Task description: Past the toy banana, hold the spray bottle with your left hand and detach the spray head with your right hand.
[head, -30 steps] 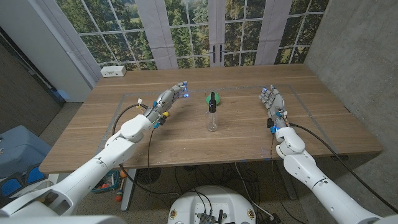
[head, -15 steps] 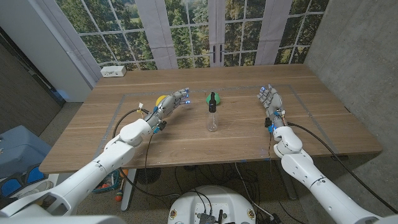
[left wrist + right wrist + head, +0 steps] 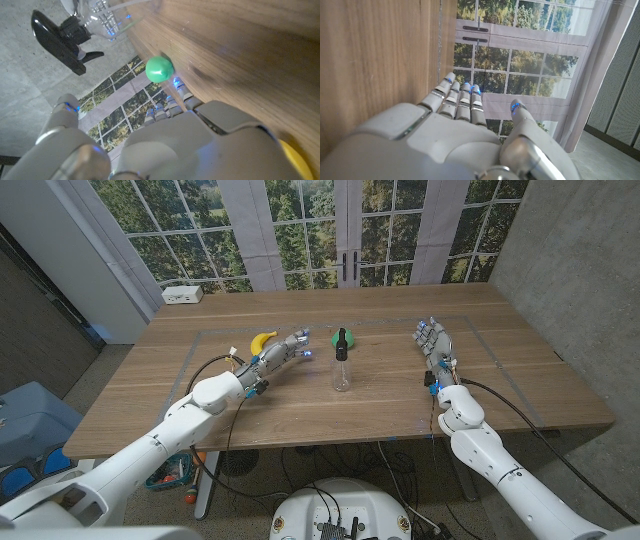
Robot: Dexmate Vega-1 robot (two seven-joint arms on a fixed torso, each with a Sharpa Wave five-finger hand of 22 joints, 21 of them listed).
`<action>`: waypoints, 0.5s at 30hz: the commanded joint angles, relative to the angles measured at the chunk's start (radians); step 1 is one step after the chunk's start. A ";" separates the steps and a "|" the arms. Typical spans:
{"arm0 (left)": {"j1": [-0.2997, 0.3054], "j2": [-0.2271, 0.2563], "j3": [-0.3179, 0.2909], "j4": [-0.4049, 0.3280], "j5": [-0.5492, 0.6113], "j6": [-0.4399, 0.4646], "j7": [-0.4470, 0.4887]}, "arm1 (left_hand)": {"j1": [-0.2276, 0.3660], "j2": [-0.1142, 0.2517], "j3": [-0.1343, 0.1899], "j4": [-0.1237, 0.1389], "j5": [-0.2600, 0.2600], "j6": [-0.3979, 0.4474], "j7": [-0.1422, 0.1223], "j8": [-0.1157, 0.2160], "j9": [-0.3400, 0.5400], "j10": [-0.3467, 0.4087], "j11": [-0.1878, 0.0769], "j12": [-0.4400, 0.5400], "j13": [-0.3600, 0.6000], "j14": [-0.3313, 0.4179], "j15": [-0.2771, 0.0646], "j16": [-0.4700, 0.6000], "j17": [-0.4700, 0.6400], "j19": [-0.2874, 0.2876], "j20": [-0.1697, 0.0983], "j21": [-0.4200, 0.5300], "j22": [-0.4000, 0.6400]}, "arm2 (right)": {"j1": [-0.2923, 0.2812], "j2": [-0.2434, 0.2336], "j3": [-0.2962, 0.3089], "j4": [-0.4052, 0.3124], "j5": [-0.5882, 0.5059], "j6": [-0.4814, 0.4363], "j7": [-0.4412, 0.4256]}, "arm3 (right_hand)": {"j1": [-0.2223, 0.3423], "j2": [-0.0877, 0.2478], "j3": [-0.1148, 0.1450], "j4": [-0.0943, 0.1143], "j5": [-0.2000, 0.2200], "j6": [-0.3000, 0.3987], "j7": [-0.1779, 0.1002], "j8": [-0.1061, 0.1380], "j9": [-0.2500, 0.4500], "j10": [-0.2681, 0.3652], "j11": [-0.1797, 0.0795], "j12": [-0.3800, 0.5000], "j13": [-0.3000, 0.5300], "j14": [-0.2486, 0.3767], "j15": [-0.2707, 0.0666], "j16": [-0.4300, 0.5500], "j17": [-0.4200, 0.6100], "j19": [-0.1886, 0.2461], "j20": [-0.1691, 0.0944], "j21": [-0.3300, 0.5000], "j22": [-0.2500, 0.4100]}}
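Wooden table: spray bottle upright just beyond left hand fingers, spread, untouched; right hand released.

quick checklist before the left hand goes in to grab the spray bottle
1. Spray bottle upright on the table: ok.
2. Black spray head on the bottle: ok.
3. Left hand empty, fingers apart, pointing toward the bottle: ok.
4. Left hand touching the bottle: not ok, a gap remains.
5. Toy banana out of the path, on the far side of the left hand: ok.
6. Right hand empty, off to the bottle's right: ok.
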 commanded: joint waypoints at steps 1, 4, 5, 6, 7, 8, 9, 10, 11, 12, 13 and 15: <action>-0.024 0.071 0.045 -0.086 0.324 -0.009 0.138 | 0.103 -0.003 -0.045 -0.002 0.046 -0.066 -0.028 0.004 0.004 -0.045 -0.035 0.008 0.005 -0.047 -0.023 -0.001 0.002 0.009 -0.009 -0.043 0.004 | -0.026 -0.004 0.007 -0.026 -0.012 0.014 -0.020 | -0.004 -0.008 -0.003 0.003 0.003 0.011 0.001 -0.003 0.004 0.010 0.000 -0.004 0.005 0.002 0.006 -0.004 0.003 0.000 0.008 -0.002 0.002; -0.021 0.084 0.053 -0.121 0.435 0.005 0.201 | 0.153 -0.003 -0.070 -0.001 0.068 -0.098 -0.047 0.004 0.006 -0.068 -0.042 0.009 0.006 -0.074 -0.013 -0.003 0.001 -0.014 0.000 -0.074 0.004 | -0.033 -0.006 0.009 -0.033 -0.013 0.016 -0.023 | -0.008 -0.009 -0.005 0.005 0.003 0.012 0.001 -0.004 0.004 0.012 0.001 -0.004 0.005 0.003 0.005 -0.004 0.003 0.000 0.010 -0.002 0.002; -0.022 0.087 0.056 -0.128 0.461 0.005 0.212 | 0.169 -0.002 -0.078 -0.001 0.075 -0.101 -0.056 0.007 0.007 -0.074 -0.050 0.011 0.006 -0.079 -0.010 -0.002 0.001 -0.016 0.001 -0.081 0.004 | -0.036 -0.005 0.010 -0.035 -0.013 0.018 -0.025 | -0.009 -0.009 -0.006 0.005 0.002 0.012 0.001 -0.004 0.004 0.012 0.001 -0.004 0.005 0.003 0.007 -0.004 0.003 0.000 0.009 -0.002 0.002; -0.021 0.089 0.058 -0.134 0.489 0.005 0.228 | 0.181 -0.002 -0.085 0.000 0.081 -0.101 -0.061 0.009 0.007 -0.076 -0.049 0.012 0.006 -0.081 -0.006 -0.001 0.001 -0.019 0.005 -0.087 0.004 | -0.039 -0.005 0.011 -0.037 -0.013 0.019 -0.026 | -0.010 -0.009 -0.006 0.006 0.002 0.012 0.001 -0.004 0.004 0.012 0.000 -0.004 0.005 0.003 0.007 -0.004 0.004 0.000 0.008 -0.002 0.002; -0.020 0.093 0.060 -0.144 0.514 0.009 0.239 | 0.192 -0.002 -0.091 0.000 0.087 -0.095 -0.067 0.014 0.008 -0.079 -0.048 0.013 0.007 -0.085 -0.003 -0.001 0.001 -0.024 0.008 -0.094 0.004 | -0.042 -0.006 0.011 -0.040 -0.014 0.021 -0.027 | -0.012 -0.009 -0.007 0.007 0.002 0.012 0.001 -0.004 0.005 0.012 0.001 -0.004 0.005 0.002 0.006 -0.005 0.004 -0.001 0.009 -0.002 0.002; -0.021 0.095 0.063 -0.146 0.533 0.006 0.247 | 0.199 -0.003 -0.095 0.000 0.091 -0.094 -0.066 0.015 0.009 -0.081 -0.047 0.013 0.007 -0.088 0.002 -0.001 0.001 -0.028 0.014 -0.099 0.004 | -0.045 -0.006 0.012 -0.042 -0.016 0.022 -0.030 | -0.013 -0.009 -0.008 0.008 0.002 0.013 0.001 -0.004 0.005 0.012 0.001 -0.004 0.005 0.003 0.007 -0.004 0.004 0.000 0.009 -0.002 0.002; -0.023 0.095 0.066 -0.147 0.547 0.003 0.250 | 0.204 -0.004 -0.099 0.000 0.094 -0.088 -0.068 0.018 0.009 -0.082 -0.047 0.014 0.007 -0.089 0.004 -0.001 0.001 -0.029 0.016 -0.102 0.004 | -0.048 -0.007 0.013 -0.045 -0.018 0.023 -0.032 | -0.014 -0.009 -0.009 0.008 0.001 0.012 0.001 -0.005 0.005 0.012 0.001 -0.004 0.005 0.003 0.007 -0.004 0.004 0.000 0.009 -0.002 0.002; -0.026 0.096 0.069 -0.148 0.559 0.003 0.249 | 0.209 -0.004 -0.104 0.001 0.098 -0.084 -0.073 0.021 0.010 -0.082 -0.049 0.015 0.007 -0.090 0.004 0.000 0.001 -0.030 0.015 -0.105 0.004 | -0.051 -0.006 0.015 -0.049 -0.016 0.023 -0.035 | -0.015 -0.010 -0.009 0.009 0.001 0.012 0.000 -0.005 0.005 0.012 0.001 -0.005 0.005 0.003 0.006 -0.004 0.004 -0.001 0.009 -0.002 0.002; -0.028 0.096 0.072 -0.149 0.571 0.003 0.251 | 0.212 -0.005 -0.107 0.001 0.101 -0.082 -0.071 0.021 0.010 -0.082 -0.046 0.016 0.007 -0.091 0.007 0.000 0.001 -0.032 0.019 -0.108 0.004 | -0.055 -0.007 0.015 -0.051 -0.018 0.024 -0.037 | -0.016 -0.010 -0.010 0.009 0.001 0.013 0.001 -0.005 0.005 0.012 0.001 -0.005 0.006 0.003 0.006 -0.004 0.004 0.000 0.009 -0.002 0.002; -0.031 0.096 0.075 -0.147 0.575 -0.001 0.249 | 0.215 -0.005 -0.110 0.001 0.103 -0.080 -0.071 0.022 0.010 -0.082 -0.045 0.016 0.007 -0.091 0.008 0.000 0.001 -0.033 0.019 -0.110 0.004 | -0.058 -0.008 0.016 -0.054 -0.022 0.026 -0.039 | -0.017 -0.010 -0.010 0.010 0.001 0.013 0.001 -0.005 0.005 0.012 0.001 -0.005 0.006 0.004 0.007 -0.004 0.005 0.000 0.009 -0.002 0.002; -0.034 0.094 0.078 -0.142 0.573 -0.008 0.243 | 0.218 -0.006 -0.113 0.001 0.105 -0.078 -0.072 0.023 0.010 -0.077 -0.047 0.019 0.007 -0.091 0.008 0.001 0.001 -0.032 0.021 -0.111 0.004 | -0.061 -0.007 0.017 -0.057 -0.021 0.027 -0.042 | -0.019 -0.010 -0.011 0.010 0.001 0.013 0.002 -0.005 0.005 0.013 0.002 -0.005 0.006 0.005 0.009 -0.004 0.005 0.000 0.011 -0.002 0.002; -0.041 0.090 0.083 -0.132 0.578 -0.019 0.238 | 0.221 -0.006 -0.117 0.002 0.108 -0.073 -0.072 0.026 0.011 -0.076 -0.047 0.020 0.007 -0.091 0.007 0.001 0.001 -0.030 0.021 -0.113 0.004 | -0.067 -0.008 0.019 -0.062 -0.023 0.028 -0.047 | -0.021 -0.010 -0.012 0.011 0.001 0.013 0.002 -0.005 0.005 0.013 0.002 -0.005 0.006 0.005 0.008 -0.004 0.005 0.000 0.011 -0.002 0.002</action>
